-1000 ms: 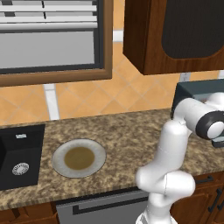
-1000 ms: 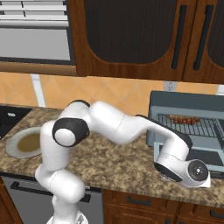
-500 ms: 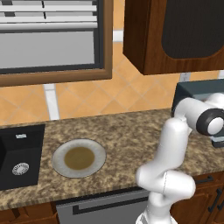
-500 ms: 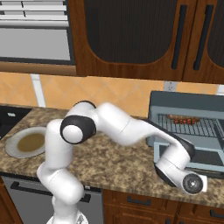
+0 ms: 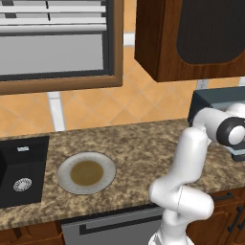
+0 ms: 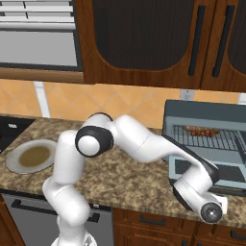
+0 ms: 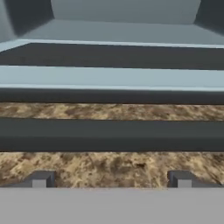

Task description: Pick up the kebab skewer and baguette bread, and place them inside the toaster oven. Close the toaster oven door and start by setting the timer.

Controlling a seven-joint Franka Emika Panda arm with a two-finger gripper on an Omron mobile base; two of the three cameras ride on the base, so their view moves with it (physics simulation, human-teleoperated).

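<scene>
The toaster oven (image 6: 206,113) stands at the right end of the counter, and its corner also shows as the toaster oven (image 5: 215,103). The toaster oven door (image 6: 211,170) is folded down flat. On the wire rack inside lies the kebab skewer (image 6: 198,130), with dark red-brown chunks. The baguette bread is hidden. My hand (image 6: 204,207) hangs low at the counter's front edge, just in front of the door's lip. In the hand view my gripper (image 7: 110,180) is open and empty. It looks level along the counter at the door's dark handle bar (image 7: 112,135) and pale edge (image 7: 112,76).
A round plate (image 6: 31,156) with a brownish centre sits bare on the granite counter (image 6: 120,178) at the left, also seen as the plate (image 5: 86,172). A black sink (image 5: 21,174) lies beyond it. Dark wooden wall cabinets (image 6: 144,43) hang above the oven.
The hand has sunk lower toward the counter's front edge, in front of the open door. The jaws have stayed wide open. The skewer has not moved.
</scene>
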